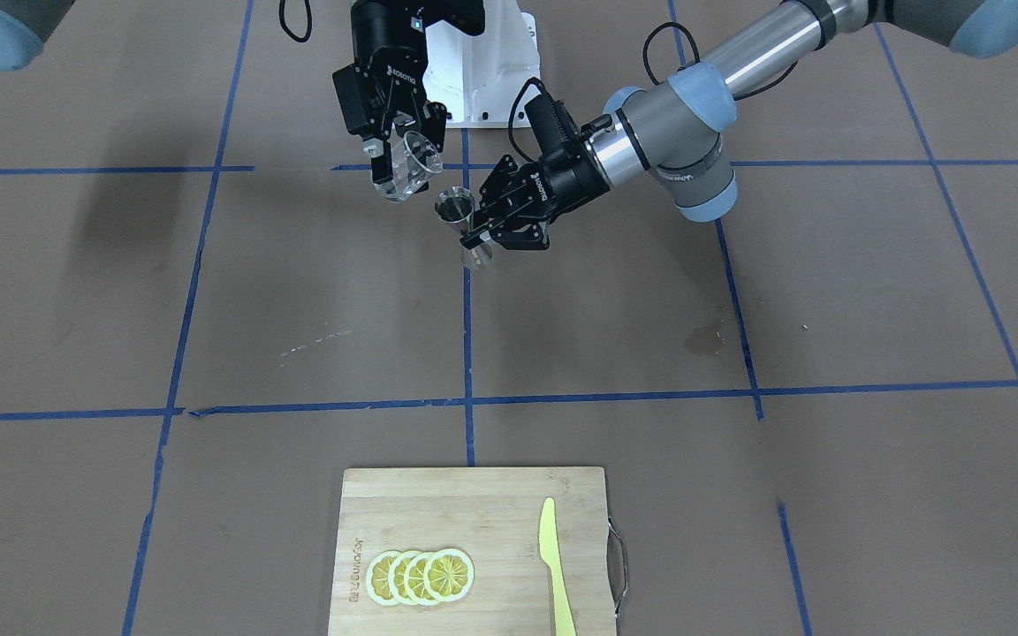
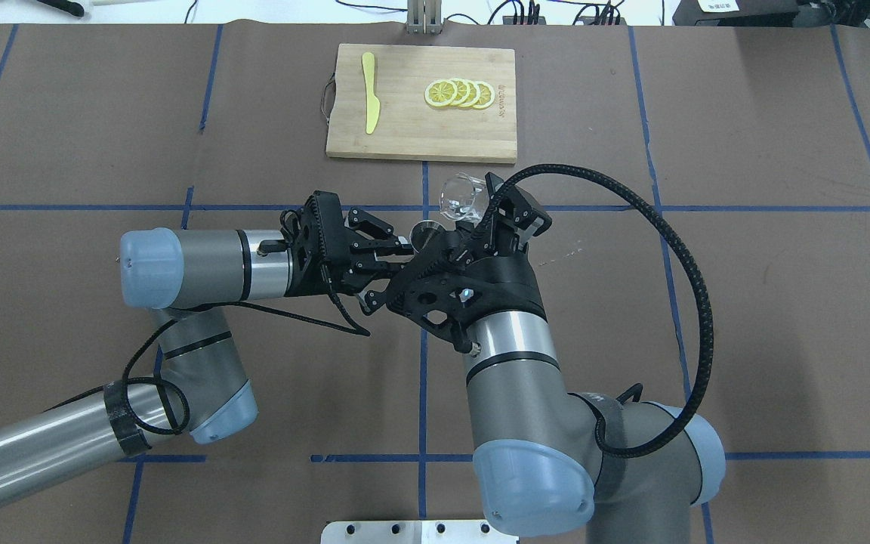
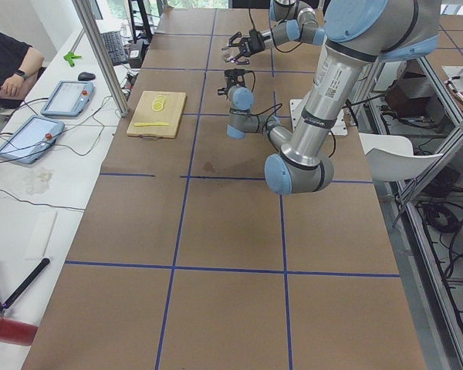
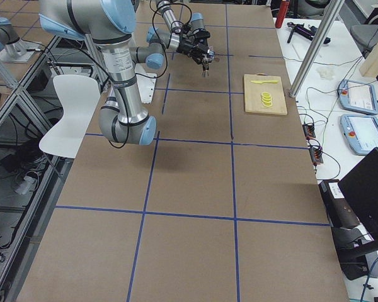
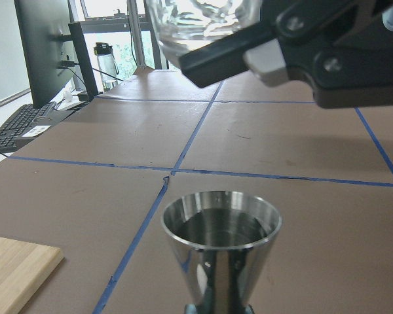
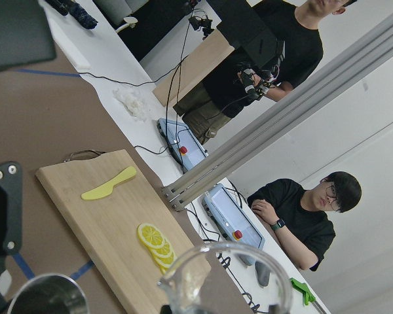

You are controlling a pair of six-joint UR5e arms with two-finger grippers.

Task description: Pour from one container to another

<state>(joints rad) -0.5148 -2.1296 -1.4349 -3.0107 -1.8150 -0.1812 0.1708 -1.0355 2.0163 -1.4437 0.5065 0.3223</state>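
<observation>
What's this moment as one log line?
stage: pour pose | right end effector: shut on glass cup, tilted toward jigger | left end effector: shut on jigger, upright | stream: none visible

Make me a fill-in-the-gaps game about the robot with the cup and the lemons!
The jigger is held by the robot's ___ end effector. The cup in the right end effector is ___, not upright. The board holds ___ lemon slices. The knife beside them is coloured ___.
Missing words: left, tilted, four, yellow.
</observation>
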